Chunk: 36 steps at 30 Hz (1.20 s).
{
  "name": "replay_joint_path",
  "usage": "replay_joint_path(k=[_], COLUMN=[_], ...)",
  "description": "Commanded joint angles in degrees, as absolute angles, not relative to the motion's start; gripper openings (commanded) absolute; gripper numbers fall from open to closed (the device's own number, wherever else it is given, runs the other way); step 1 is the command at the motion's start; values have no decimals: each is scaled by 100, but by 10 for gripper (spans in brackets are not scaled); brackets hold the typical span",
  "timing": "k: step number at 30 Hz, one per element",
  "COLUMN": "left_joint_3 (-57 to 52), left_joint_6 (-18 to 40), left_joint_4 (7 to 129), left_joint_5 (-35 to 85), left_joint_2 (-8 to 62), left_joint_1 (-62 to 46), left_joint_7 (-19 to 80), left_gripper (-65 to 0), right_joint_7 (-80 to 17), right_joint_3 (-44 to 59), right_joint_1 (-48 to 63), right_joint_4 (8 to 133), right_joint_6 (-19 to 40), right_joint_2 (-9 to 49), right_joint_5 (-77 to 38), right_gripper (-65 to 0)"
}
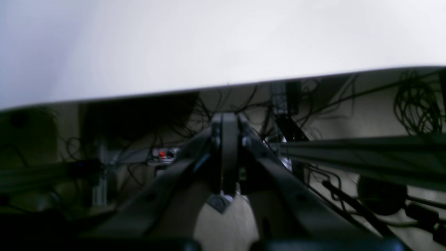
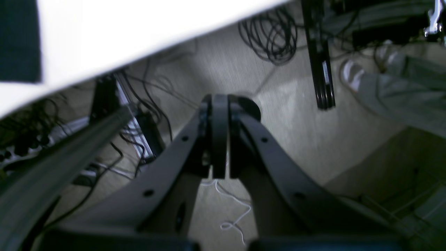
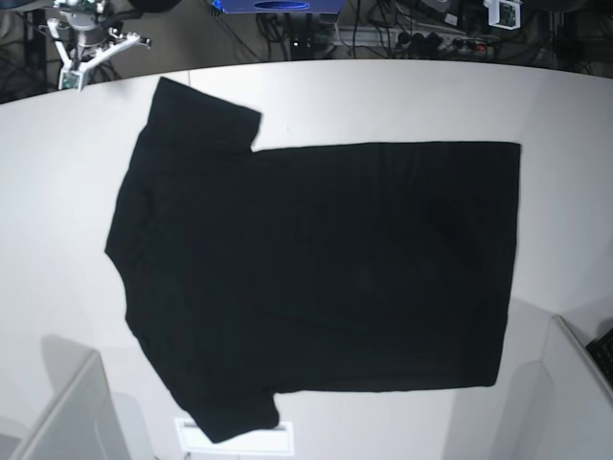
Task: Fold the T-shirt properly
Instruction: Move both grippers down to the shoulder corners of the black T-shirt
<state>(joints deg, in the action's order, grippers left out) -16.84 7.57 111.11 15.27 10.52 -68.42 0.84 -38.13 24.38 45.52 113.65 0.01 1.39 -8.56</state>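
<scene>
T-shirt (image 3: 316, 278) lies flat, plain black side up, mid bench (image 3: 565, 115), collar end twd left edge. Left hand (image 1: 228, 153) & right hand (image 2: 219, 139) both clenched on nothing, off the far edge; views blurry, probably over floor cables.

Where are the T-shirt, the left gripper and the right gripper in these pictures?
T-shirt (image 3: 326, 268): base view, middle of the plain black body.
left gripper (image 1: 228, 120): left wrist view, tips of the shut jaws.
right gripper (image 2: 219, 101): right wrist view, tips of the shut jaws.
</scene>
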Motion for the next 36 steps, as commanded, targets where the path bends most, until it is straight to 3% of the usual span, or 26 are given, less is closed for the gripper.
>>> replay_joint_path(k=[1,6,13,18,19,20,21,23,24,26,29,36], left_joint_3=[-1771,-2035,-2044,-2044,-2044,-2053,-2114,-2325,-2422,-2712,-3257,-4752], left_joint_6=[699,699,699,699,699,699,699,699,699,699,787,2123], left_joint_4=[11222,11301,11301,11292,11284,11275,11248,11204,11196,11196,11160,11073], left_joint_5=[1543,1578,1587,1684,1824,2026,2237,2633,2809,3134,3705,4215], left_joint_2=[1086,1095,1103,1103,1103,1103,1112,1112,1112,1244,1262,1130], left_joint_1=[-6941,-6695,-6053,-5736,-5692,-5657,-5622,-5525,-5473,-5341,-5015,-4295], left_joint_7=[-40,-48,22,22,22,22,22,40,145,637,1508,2756], left_gripper=[-650,-650,-650,-650,-650,-650,-627,-464,-390,-260,-156,-148], right_joint_7=[-3732,-3723,-3758,-3767,-3793,-3855,-3908,-3987,-4004,-4004,-3969,-3996], right_joint_3=[2457,2448,2475,2457,2457,2457,2484,2492,2492,2492,2492,2905], right_joint_1=[4462,3960,3310,3125,3116,3073,3029,3002,3002,2993,2862,2466], right_joint_4=[11486,11556,11556,11547,11538,11538,11538,11530,11530,11477,11257,10501], right_joint_6=[4,57,1279,1305,1305,1332,1332,1332,1332,1332,1332,1332], right_joint_2=[145,-163,-558,-611,-629,-637,-637,-611,-585,-505,-418,-426], right_joint_5=[-831,-831,-831,-831,-831,-848,-945,-1332,-1587,-2026,-2387,-2387], right_gripper=[-650,-650,-650,-650,-623,-519,-414,-251,-186,-126,-150,-225])
